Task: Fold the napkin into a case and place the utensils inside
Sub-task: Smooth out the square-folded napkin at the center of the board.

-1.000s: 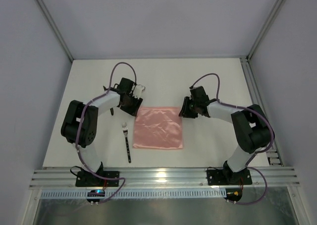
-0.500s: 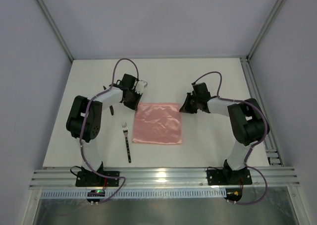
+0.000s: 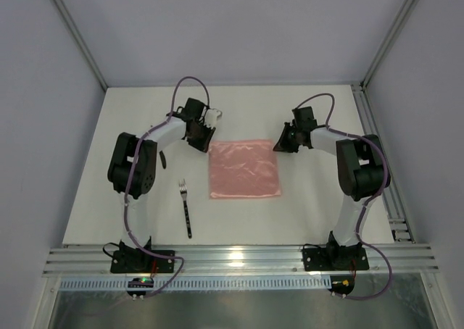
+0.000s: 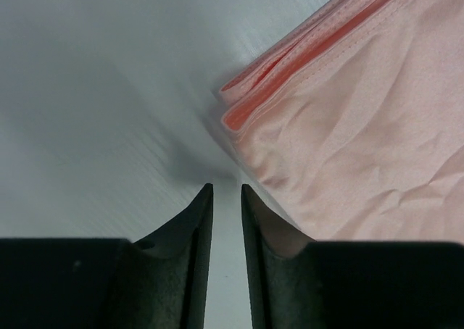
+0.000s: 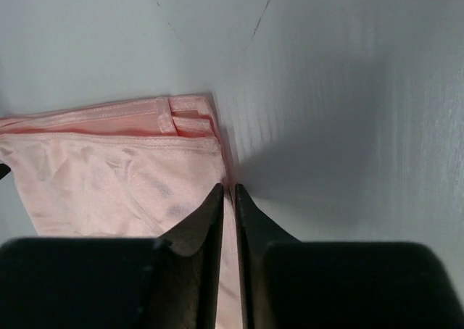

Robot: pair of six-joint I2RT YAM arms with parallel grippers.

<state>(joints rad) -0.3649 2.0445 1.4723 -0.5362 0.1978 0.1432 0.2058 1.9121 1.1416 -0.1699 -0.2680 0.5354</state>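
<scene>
The pale-pink napkin (image 3: 244, 169) lies flat mid-table as a folded square with layered hems (image 4: 348, 111). My left gripper (image 3: 205, 142) is at its far-left corner. Its jaws (image 4: 225, 188) stand a narrow gap apart with only bare table between them, and the cloth corner lies just to the right. At the far-right corner my right gripper (image 3: 282, 145) is shut on the napkin's edge (image 5: 109, 177), with pink cloth showing between its fingers (image 5: 228, 188). The fork (image 3: 186, 207) lies left of the napkin. A short dark sliver, perhaps the knife (image 3: 163, 159), shows beside the left arm.
The white table (image 3: 319, 213) ends in a metal rail (image 3: 239, 260) at the near edge. Frame posts and grey walls close in the sides and back. Both arm bases stand on the rail.
Both grippers moved toward the far side and slightly right. The napkin slid right and away with them. The left jaws closed and then parted a little, and the right jaws closed.
</scene>
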